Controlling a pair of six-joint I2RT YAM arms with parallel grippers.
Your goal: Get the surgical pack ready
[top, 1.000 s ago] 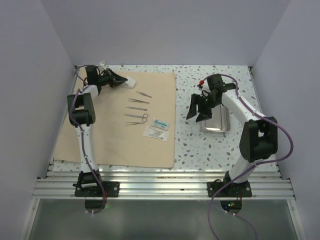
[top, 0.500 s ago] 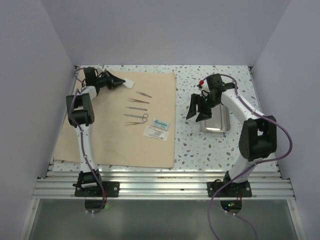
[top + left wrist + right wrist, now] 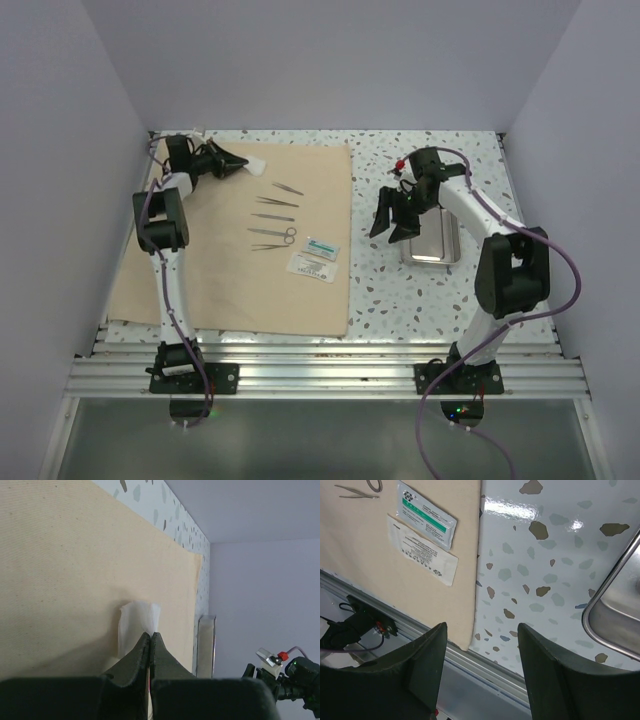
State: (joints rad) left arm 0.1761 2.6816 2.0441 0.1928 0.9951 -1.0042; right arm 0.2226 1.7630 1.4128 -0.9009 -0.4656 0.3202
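The tan cloth lies flat on the left half of the table. My left gripper is at its far edge, shut on the edge of a white gauze pad; in the left wrist view the pad stands just past the gripper. Thin steel instruments lie in a column mid-cloth, with two packets next to them. The steel tray sits on the bare table at the right. My right gripper hovers open and holding nothing between cloth and tray, also seen as.
The right wrist view has the green-striped packet, the white packet, the cloth's right edge and the tray's corner. An aluminium rail runs along the near edge. Walls close in the table on three sides.
My left gripper has drawn slightly back toward the far left with the gauze pad. The right gripper has drifted a little to the left, still open.
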